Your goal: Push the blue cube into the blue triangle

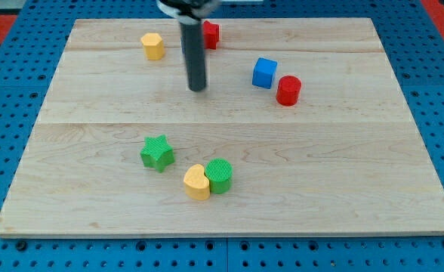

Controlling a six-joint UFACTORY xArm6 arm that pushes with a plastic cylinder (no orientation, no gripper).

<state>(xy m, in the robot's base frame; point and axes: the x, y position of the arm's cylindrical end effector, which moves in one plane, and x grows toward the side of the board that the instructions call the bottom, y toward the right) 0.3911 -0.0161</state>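
The blue cube (264, 72) sits on the wooden board (343, 174) toward the view's upper right, close beside a red cylinder (288, 90) at its lower right. A sliver of another blue block, likely the blue triangle, shows behind the rod near the view's top. My tip (198, 88) rests on the board to the left of the blue cube, about a cube's three widths away, touching no block. The rod rises from it to the view's top edge.
A yellow block (153, 45) and a red block (210, 34), partly hidden by the rod, lie near the top. A green star (157, 153), a yellow heart (196, 181) and a green cylinder (220, 175) lie lower left of centre, the last two touching.
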